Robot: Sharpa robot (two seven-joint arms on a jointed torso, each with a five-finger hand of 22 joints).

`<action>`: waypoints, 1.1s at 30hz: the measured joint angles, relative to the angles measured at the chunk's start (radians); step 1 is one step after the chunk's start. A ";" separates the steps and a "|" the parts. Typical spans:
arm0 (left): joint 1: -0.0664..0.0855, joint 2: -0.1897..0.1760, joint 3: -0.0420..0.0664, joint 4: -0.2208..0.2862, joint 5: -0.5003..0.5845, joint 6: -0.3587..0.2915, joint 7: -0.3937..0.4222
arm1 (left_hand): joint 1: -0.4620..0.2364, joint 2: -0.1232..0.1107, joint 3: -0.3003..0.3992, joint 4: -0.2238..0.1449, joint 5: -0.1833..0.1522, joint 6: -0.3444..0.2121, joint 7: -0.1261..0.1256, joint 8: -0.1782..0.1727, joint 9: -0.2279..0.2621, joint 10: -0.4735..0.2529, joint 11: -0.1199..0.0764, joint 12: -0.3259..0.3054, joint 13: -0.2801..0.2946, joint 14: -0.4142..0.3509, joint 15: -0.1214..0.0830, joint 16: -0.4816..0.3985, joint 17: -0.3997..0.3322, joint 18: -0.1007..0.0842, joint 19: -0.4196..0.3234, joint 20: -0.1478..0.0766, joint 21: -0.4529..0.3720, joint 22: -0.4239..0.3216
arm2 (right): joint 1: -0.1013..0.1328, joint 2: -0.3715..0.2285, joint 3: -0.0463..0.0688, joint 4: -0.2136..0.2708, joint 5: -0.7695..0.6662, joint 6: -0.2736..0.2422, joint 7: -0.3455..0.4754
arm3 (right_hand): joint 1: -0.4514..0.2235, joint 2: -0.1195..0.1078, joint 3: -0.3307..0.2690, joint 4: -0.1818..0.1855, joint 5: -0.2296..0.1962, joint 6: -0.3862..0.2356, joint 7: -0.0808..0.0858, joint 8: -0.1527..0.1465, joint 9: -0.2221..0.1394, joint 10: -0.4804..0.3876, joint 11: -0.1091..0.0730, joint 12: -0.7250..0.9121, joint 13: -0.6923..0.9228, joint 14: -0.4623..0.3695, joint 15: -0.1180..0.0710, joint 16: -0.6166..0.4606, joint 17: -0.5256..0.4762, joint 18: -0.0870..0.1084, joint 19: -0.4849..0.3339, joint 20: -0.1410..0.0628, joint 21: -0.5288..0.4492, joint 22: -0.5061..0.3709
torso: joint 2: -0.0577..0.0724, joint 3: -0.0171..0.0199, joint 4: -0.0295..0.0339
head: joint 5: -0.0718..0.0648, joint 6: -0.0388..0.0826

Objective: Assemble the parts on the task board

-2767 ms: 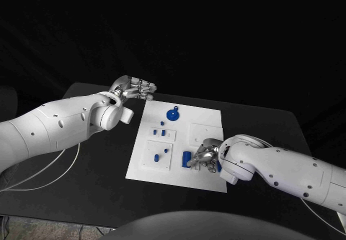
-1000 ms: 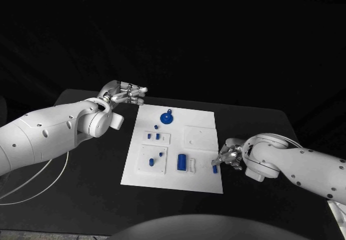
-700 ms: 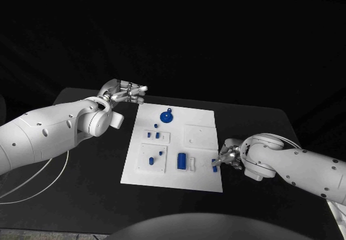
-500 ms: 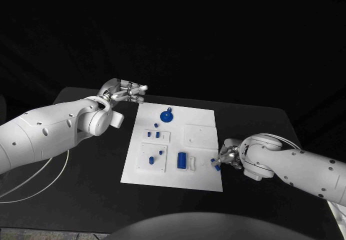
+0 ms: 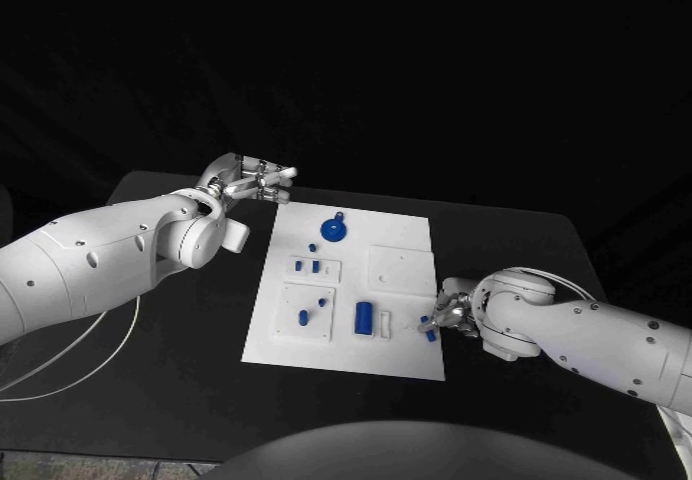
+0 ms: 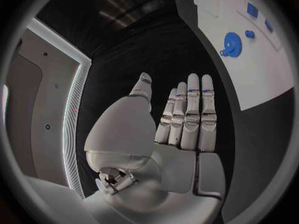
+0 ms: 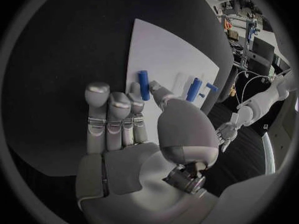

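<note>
The right hand point(image 5: 451, 318) sits at the white board's point(image 5: 401, 295) four o'clock edge, its fingers point(image 7: 111, 115) curled down around a small blue peg point(image 5: 428, 335), which lies flat on the board; I judge the hand closing, holding nothing yet. The left hand point(image 5: 254, 181) hovers off the board's eleven o'clock corner over the black tabletop point(image 5: 173, 330), fingers extended and empty. To pick the peg cleanly, the right fingers should close across its short sides and lift straight up before carrying it toward the empty slot near the larger blue block point(image 5: 364, 317).
</note>
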 measured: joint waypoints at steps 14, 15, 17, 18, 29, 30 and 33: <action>0.000 -0.001 0.000 0.000 0.000 0.000 -0.001 | 0.000 0.000 0.000 0.000 0.000 0.000 0.000 0.000 0.000 -0.004 0.004 0.000 0.000 0.000 0.000 0.000 0.000 0.000 0.000 0.000 0.000 -0.006 | 0.009 0.017 -0.022 -0.002 -0.051 0.023 0.002 | -0.037 -0.001 0.116 -0.103 0.302 -0.002 0.000 0.005 0.027 -0.013 0.002 0.000 0.011 0.000 0.000 0.004 0.006 0.000 0.000 0.000 0.000 0.008 | 0.000 -0.0008 0.0009 | 0.001 -0.008; 0.000 -0.001 0.000 0.000 0.000 0.000 -0.001 | 0.000 0.000 0.000 0.000 0.000 0.000 0.000 0.000 0.000 -0.004 0.004 0.000 0.000 0.000 0.000 0.000 0.000 0.000 0.000 0.000 0.000 -0.006 | 0.009 0.018 -0.022 -0.003 -0.053 0.023 0.002 | -0.044 0.002 0.127 -0.114 0.325 -0.002 0.000 0.006 0.030 -0.013 0.002 0.000 0.011 0.000 0.000 0.005 0.006 0.000 0.000 0.000 0.000 0.009 | 0.000 -0.0007 0.0009 | 0.002 -0.009; 0.000 -0.001 0.000 0.000 0.000 0.000 -0.002 | 0.000 0.000 0.000 0.000 0.000 0.000 0.000 0.000 0.000 -0.004 0.004 0.000 0.000 0.000 0.000 0.000 0.000 0.000 0.000 0.000 0.000 -0.007 | 0.009 0.020 -0.023 -0.004 -0.056 0.023 0.002 | -0.053 0.011 0.130 -0.123 0.373 -0.001 0.000 0.007 0.031 -0.012 0.002 0.000 0.011 0.000 0.003 0.005 0.006 0.000 0.000 0.000 0.000 0.011 | 0.000 -0.0005 0.0008 | 0.003 -0.010; 0.000 -0.001 0.000 0.000 0.000 0.001 -0.002 | 0.000 0.000 0.000 0.000 0.000 0.000 0.000 0.000 0.000 -0.004 0.004 0.000 0.000 0.000 0.000 0.000 0.000 0.000 0.000 0.000 0.000 -0.007 | 0.009 0.021 -0.023 -0.004 -0.057 0.023 0.002 | -0.056 0.014 0.129 -0.124 0.392 -0.001 0.000 0.007 0.032 -0.012 0.002 0.000 0.011 0.000 0.003 0.005 0.006 0.000 0.000 0.000 0.000 0.011 | 0.000 -0.0005 0.0006 | 0.003 -0.011; 0.000 -0.001 0.000 0.001 0.000 0.001 -0.003 | 0.004 0.004 0.000 0.000 0.000 -0.004 0.004 0.000 0.000 -0.004 0.004 0.000 0.000 0.000 0.000 0.000 0.000 0.000 0.000 0.000 0.000 -0.010 | 0.009 0.023 -0.025 -0.013 -0.025 -0.001 0.002 | -0.098 0.055 0.117 -0.135 0.477 -0.001 0.000 0.025 0.038 -0.018 0.003 -0.004 0.007 0.001 0.004 0.005 0.010 -0.001 0.000 0.000 0.004 0.026 | 0.000 -0.0003 0.0000 | 0.003 -0.013; 0.000 -0.001 0.000 0.001 0.000 0.001 -0.003 | 0.004 0.004 0.000 0.000 0.000 -0.004 0.004 0.000 0.000 -0.004 0.004 0.000 0.000 0.000 0.000 0.000 0.000 0.000 0.000 0.000 0.000 -0.010 | 0.009 0.022 -0.025 -0.013 -0.013 -0.010 0.002 | -0.098 0.055 0.115 -0.137 0.484 -0.001 0.000 0.025 0.038 -0.018 0.003 -0.004 0.007 0.001 0.004 0.005 0.010 -0.001 0.000 0.000 0.004 0.026 | 0.000 -0.0003 0.0000 | 0.003 -0.013; 0.000 -0.002 0.000 0.000 0.000 0.001 -0.003 | 0.004 0.004 0.000 0.000 0.000 -0.004 0.004 0.000 0.000 -0.004 0.004 0.000 0.000 0.000 0.000 0.000 0.000 0.000 0.000 0.000 0.000 -0.010 | 0.008 0.017 -0.026 -0.012 0.020 -0.032 0.000 | -0.098 0.055 0.115 -0.138 0.493 -0.001 0.000 0.025 0.035 -0.019 0.003 -0.004 0.007 0.000 0.004 0.005 0.010 -0.001 0.000 0.000 0.004 0.027 | 0.000 -0.0001 0.0000 | 0.004 -0.013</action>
